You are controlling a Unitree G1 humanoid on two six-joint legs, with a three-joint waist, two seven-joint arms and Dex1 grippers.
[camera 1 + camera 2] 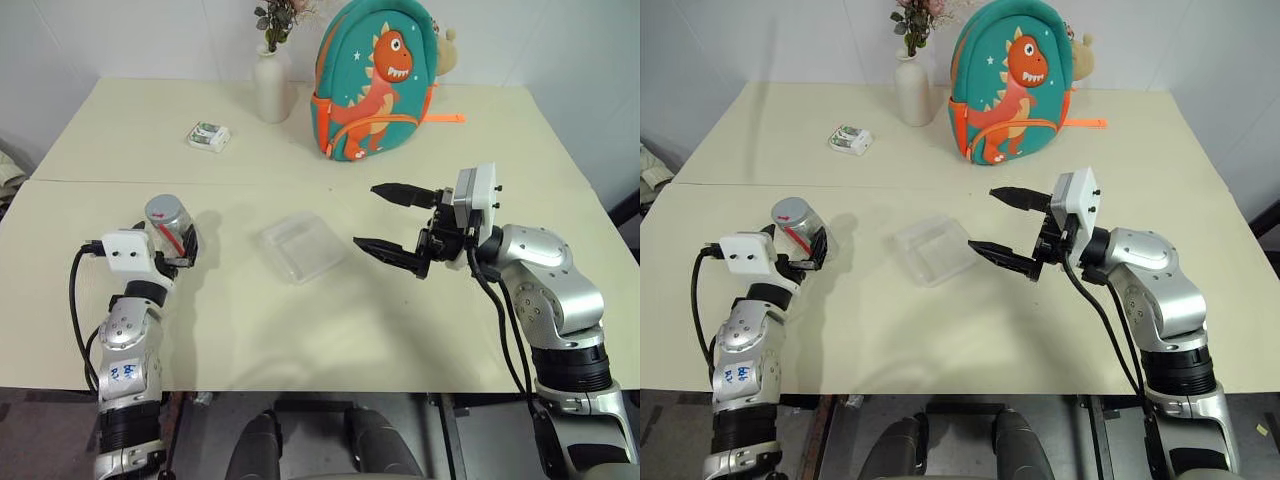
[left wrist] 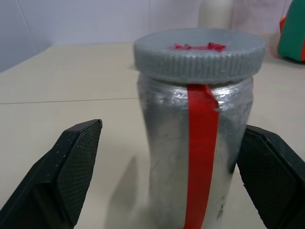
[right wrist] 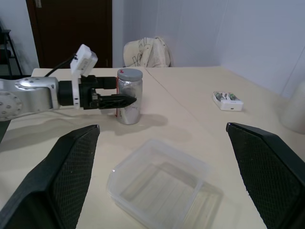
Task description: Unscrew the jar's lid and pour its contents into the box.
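The jar (image 2: pixel 195 143) stands upright on the tabletop (image 1: pixel 400 330) between the spread fingers of the left gripper (image 1: pixel 180 243), not yet clamped. Its lid (image 2: pixel 199 53) is still screwed on, so nothing is poured. The right gripper (image 1: pixel 395 222) hangs unclenched and empty just beside the clear box (image 1: pixel 300 246), which lies empty mid-table. Grasping, unscrewing and pouring all remain.

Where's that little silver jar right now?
The jar stands upright on the table's left side, lid on, between the open fingers of the left gripper, with the clear box to its right.
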